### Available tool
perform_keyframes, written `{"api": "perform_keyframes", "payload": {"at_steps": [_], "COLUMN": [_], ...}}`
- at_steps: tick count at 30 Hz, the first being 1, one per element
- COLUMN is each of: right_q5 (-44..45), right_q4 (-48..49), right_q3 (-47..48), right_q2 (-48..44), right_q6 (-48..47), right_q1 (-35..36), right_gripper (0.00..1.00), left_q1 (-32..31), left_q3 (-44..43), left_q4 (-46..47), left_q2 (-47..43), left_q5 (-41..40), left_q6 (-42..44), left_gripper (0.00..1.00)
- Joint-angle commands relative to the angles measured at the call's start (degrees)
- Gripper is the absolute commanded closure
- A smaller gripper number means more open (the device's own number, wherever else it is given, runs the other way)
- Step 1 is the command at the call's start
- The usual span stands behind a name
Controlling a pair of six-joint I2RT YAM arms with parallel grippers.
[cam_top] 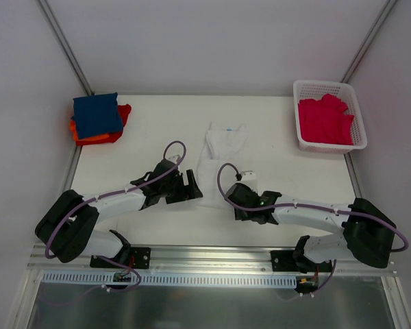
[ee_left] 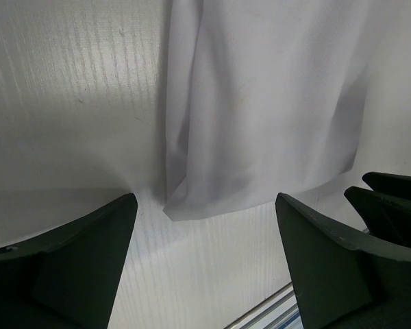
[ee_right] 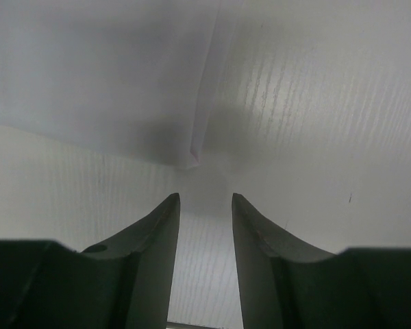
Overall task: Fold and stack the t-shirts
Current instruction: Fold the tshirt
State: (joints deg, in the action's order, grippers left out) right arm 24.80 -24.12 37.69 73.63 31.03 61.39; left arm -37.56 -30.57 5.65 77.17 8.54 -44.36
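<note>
One white t-shirt [cam_top: 222, 147] folded lengthwise, rumpled; left fingers [ee_left: 75, 260] and right fingers [ee_right: 151, 253] spread, empty

Robot lab cell: white walls [cam_top: 212, 41], aluminium rail [cam_top: 212, 258].

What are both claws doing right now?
Left gripper: open, empty, facing a corner of the white t-shirt.
Right gripper: open, empty, just short of that shirt.

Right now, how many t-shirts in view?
5 told apart: white t-shirt mid-table, navy t-shirt stacked on an orange and a red t-shirt far left, crimson-pink t-shirt in basket far right. Both piles may hide more.
</note>
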Motion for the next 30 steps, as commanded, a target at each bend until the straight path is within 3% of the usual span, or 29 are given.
{"api": "perform_keyframes", "payload": {"at_steps": [1, 14, 18, 30], "right_q5": [0.8, 3.1, 3.6, 4.3], "right_q4": [1.7, 1.7, 2.1, 4.2], "right_q3": [2.9, 8.4, 8.8, 7.0], "right_q2": [1.9, 6.9, 8.2, 10.8], "right_q6": [-1.0, -5.4, -5.6, -5.4], "right_q1": [0.2, 0.1, 0.0, -1.0], "right_gripper": [0.59, 0.54, 0.56, 0.58], "left_q1": [-0.8, -0.8, -0.8, -0.8], "left_q3": [2.4, 1.9, 1.3, 0.6], "left_q4": [-4.4, -4.3, -4.3, -4.3], "left_q2": [0.0, 1.1, 2.4, 4.8], "left_q5": [-1.2, -1.2, -1.5, -2.2], "left_q6": [-0.6, -0.4, -0.2, 0.5], "left_gripper": [0.16, 0.17, 0.27, 0.30]}}
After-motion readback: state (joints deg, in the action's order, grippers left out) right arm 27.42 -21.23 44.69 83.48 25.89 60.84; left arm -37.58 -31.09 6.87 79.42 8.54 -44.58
